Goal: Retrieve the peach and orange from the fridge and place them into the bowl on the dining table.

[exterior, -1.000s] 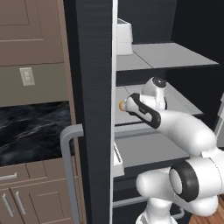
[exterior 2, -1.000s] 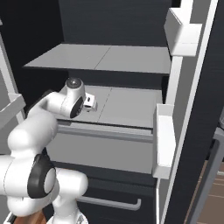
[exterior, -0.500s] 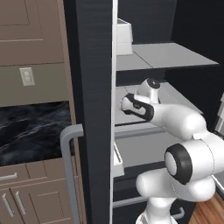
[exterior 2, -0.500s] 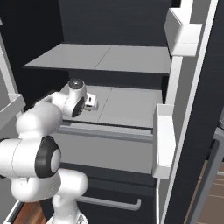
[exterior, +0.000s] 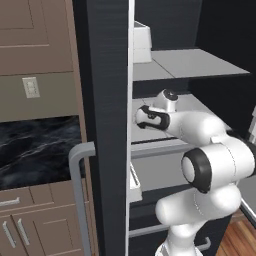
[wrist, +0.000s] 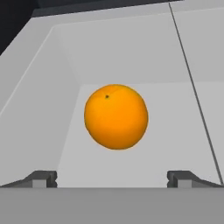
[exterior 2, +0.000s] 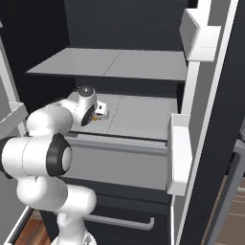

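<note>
On the grey-white middle shelf (exterior 2: pixel 139 115) of the fridge (exterior: pixel 107 100), on its left half and well away from the rear corner, sits the orange (wrist: pixel 116 117). It lies straight ahead of the gripper (wrist: pixel 112 177), centred between the two dark fingertips (wrist: pixel 41 178), which stand spread wide and released, with nothing between them. A strip of bare shelf separates the fruit from the tips, so they are not yet touching. Being a ball, the orange has no long axis to line up with; a plain advance along the hand's own line looks enough to bring the fingers to either side of it.

From the right base view, the hand reaches in over the shelf's front left part, with a sliver of orange showing just past it. Another shelf (exterior 2: pixel 115 64) hangs overhead and the left wall is near, so sideways room seems tight. I cannot find the peach here.
</note>
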Robot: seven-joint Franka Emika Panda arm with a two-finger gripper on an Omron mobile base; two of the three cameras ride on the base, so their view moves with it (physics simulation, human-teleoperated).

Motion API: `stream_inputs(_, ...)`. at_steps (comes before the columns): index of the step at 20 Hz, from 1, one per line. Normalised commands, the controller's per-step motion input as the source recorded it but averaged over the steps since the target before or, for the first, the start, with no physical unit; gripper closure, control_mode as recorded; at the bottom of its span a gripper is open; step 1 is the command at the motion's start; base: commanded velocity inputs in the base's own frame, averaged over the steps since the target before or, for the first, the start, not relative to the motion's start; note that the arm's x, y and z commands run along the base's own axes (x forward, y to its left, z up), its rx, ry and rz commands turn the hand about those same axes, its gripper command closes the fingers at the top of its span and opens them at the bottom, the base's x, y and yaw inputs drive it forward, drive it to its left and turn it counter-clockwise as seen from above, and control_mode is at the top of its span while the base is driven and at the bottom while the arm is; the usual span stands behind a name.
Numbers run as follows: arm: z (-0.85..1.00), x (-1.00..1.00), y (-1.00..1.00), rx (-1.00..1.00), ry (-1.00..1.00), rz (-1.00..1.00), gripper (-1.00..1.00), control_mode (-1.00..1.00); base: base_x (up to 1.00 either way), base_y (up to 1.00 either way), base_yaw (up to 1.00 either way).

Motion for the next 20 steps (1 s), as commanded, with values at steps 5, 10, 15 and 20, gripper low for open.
stream_inputs(5, -0.13, 0.25, 0.03, 0.00, 0.00, 0.00, -1.00, -1.00, 0.00, 0.00, 0.00)
stream_inputs(10, -0.13, 0.26, 0.01, 0.00, 0.00, 0.00, -1.00, -1.00, 0.00, 0.00, 0.00)
stream_inputs(15, -0.14, 0.27, 0.01, 0.00, 0.00, 0.00, -1.00, -1.00, 0.00, 0.00, 0.00)
stream_inputs(20, -0.13, 0.27, 0.02, 0.00, 0.00, 0.00, -1.00, -1.00, 0.00, 0.00, 0.00)
